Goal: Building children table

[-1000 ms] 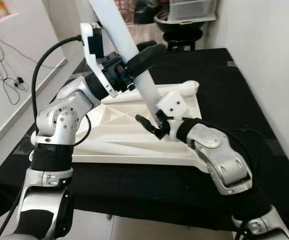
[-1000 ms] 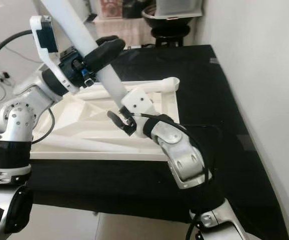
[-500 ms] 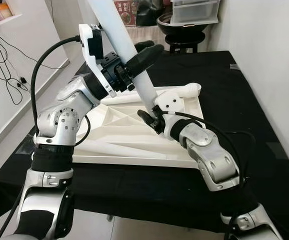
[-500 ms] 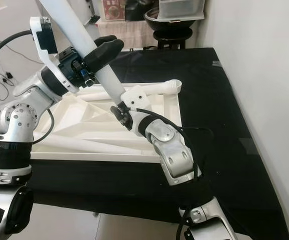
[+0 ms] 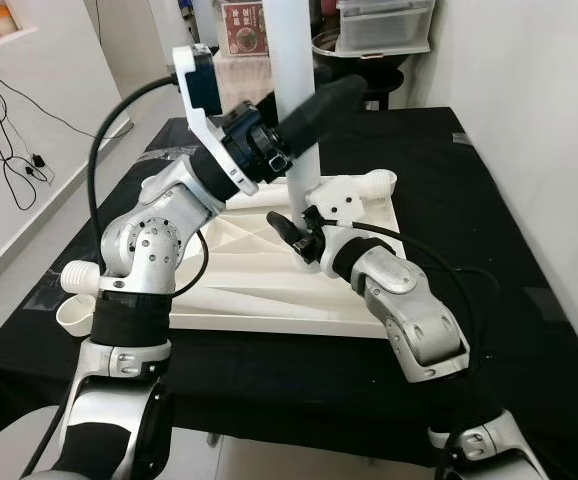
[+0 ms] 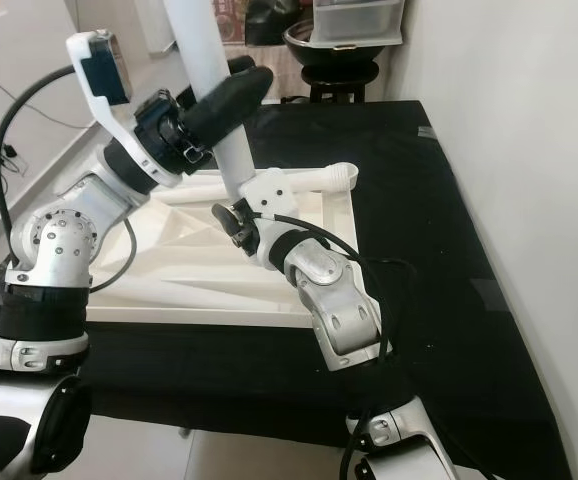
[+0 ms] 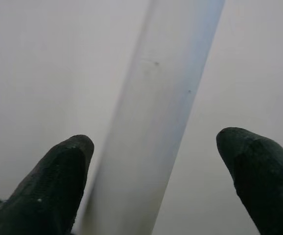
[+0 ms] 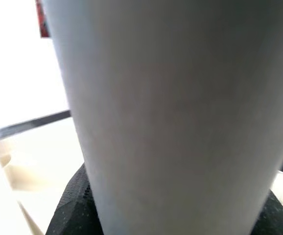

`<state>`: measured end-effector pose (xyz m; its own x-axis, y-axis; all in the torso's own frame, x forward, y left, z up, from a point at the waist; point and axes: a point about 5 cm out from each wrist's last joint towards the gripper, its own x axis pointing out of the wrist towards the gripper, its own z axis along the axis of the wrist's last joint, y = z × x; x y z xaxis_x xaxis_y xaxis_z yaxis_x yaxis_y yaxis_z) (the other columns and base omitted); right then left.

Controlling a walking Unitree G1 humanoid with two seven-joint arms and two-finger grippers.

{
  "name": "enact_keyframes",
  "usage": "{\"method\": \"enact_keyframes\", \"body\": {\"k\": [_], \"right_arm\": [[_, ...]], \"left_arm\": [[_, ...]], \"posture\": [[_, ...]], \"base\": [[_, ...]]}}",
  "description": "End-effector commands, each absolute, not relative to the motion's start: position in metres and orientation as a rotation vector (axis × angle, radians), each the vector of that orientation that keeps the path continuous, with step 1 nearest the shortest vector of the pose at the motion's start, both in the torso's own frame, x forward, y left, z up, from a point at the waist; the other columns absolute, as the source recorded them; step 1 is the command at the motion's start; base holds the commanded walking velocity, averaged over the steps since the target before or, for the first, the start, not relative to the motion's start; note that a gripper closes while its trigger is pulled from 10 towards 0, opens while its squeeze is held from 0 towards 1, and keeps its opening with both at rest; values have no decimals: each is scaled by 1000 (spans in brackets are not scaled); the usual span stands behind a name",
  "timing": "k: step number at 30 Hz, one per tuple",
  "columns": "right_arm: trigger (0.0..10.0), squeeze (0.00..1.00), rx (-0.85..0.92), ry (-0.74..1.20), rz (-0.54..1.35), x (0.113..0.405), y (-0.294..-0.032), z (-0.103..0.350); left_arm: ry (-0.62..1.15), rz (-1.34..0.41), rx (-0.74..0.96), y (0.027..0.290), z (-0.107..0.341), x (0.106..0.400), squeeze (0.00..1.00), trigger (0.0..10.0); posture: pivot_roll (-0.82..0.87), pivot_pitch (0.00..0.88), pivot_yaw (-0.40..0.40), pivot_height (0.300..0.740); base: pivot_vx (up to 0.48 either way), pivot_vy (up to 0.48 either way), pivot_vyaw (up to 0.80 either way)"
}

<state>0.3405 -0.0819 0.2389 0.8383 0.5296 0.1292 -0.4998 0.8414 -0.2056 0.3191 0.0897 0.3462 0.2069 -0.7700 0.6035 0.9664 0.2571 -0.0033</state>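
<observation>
Standing nearly upright, the table leg (image 5: 294, 90) is clamped by the right gripper; cross-threading is risked if tilted.

Head views bright and sharp, soft daylight, mild shadows — wrist views blurry up close, one washed-out white.

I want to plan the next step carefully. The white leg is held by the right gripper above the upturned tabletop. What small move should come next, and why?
Probably ease the open left gripper away from the white leg. The leg looks almost upright, its lower end above the middle part of the tabletop. The left gripper is open around it higher up and the right gripper grips near its base, so the right one can steady it.
</observation>
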Motion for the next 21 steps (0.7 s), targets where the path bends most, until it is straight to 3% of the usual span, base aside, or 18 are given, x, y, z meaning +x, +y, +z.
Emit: {"method": "enact_keyframes", "body": {"k": [1, 4, 7, 10, 11, 13, 14, 15, 21], "right_arm": [[0, 0, -132, -230, 530, 340, -86, 249], [0, 0, -132, -230, 530, 340, -86, 249], [0, 0, -73, -246, 477, 340, -103, 251], [0, 0, -42, -255, 449, 339, -113, 251], [0, 0, 0, -271, 426, 336, -124, 251], [0, 0, 0, -271, 426, 336, -124, 251], [6627, 0, 29, -289, 416, 332, -133, 252], [10000, 0, 49, -307, 418, 328, -139, 253], [10000, 0, 68, -328, 416, 321, -147, 254]], "left_arm": [[-563, -1198, -422, 109, 346, 319, 1000, 10000], [-563, -1198, -422, 109, 346, 319, 1000, 10000], [-584, -1067, -395, 142, 346, 318, 1000, 10000], [-596, -991, -384, 157, 347, 316, 1000, 10000], [-594, -896, -366, 175, 346, 315, 1000, 10000], [-594, -896, -366, 175, 346, 315, 1000, 10000], [-583, -805, -360, 189, 344, 314, 1000, 10000], [-560, -722, -346, 200, 337, 312, 0, 10000], [-505, -622, -319, 210, 320, 308, 0, 10000]], "posture": [[-153, 78, 95, 740], [-153, 78, 95, 740], [-142, 91, 88, 740], [-141, 95, 86, 740], [-139, 103, 81, 740], [-139, 103, 81, 740], [-140, 106, 81, 740], [-140, 112, 80, 740], [-136, 118, 85, 740]], "base": [[0, 0, 0], [0, 0, 0], [0, 0, 0], [0, 0, 0], [0, 0, 0], [0, 0, 0], [0, 0, 0], [0, 0, 0], [0, 0, 0]]}}
